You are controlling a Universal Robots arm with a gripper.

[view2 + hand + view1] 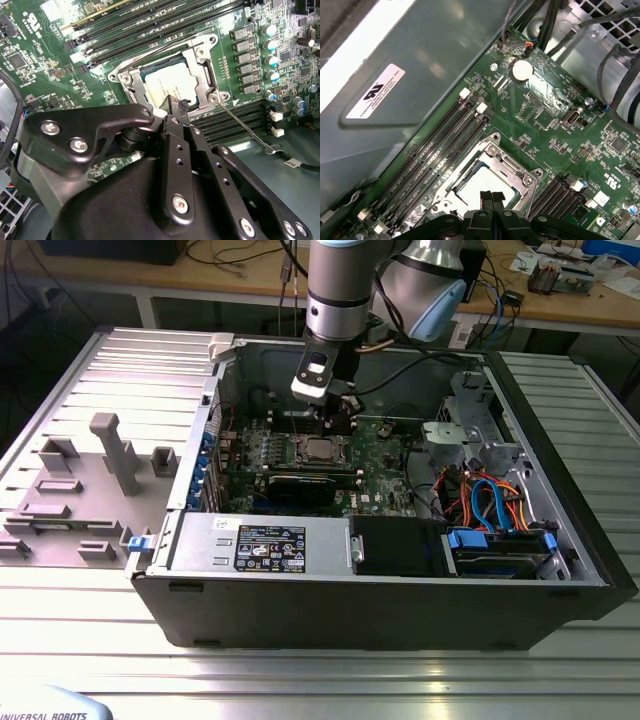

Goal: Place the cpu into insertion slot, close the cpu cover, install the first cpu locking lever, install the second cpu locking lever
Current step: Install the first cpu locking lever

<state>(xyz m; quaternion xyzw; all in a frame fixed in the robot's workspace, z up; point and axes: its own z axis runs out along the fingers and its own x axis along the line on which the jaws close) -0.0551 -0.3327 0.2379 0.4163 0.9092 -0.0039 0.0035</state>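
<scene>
Directly over the socket, the black two-fingered pincer [175, 102] is seen clenched, its tips pressed together with nothing gripped between them. It is poised at the edge of the thin square silvery metal cpu cover [204, 75]. The small flat square silver-topped cpu [165, 82] is already seated in the insertion slot [492, 141], a square socket with a silvery surround set in the green motherboard [555, 130]. The cover is laid flat around it. A thin steel wire lever [240, 122] is seen standing away from the socket across the long black memory slots [235, 125], so it is judged not yet latched.

The step in hand is judged to be the closing of the cover. Pressure would best be put on the metal frame and not on the chip's top, straight down and gently, so that the plate is kept flat and the chip is not shifted.

A white label [375, 92] is carried on the grey case wall, and a black label [270, 545] on the silver power supply box. White marks are printed on the board; none is read out
</scene>
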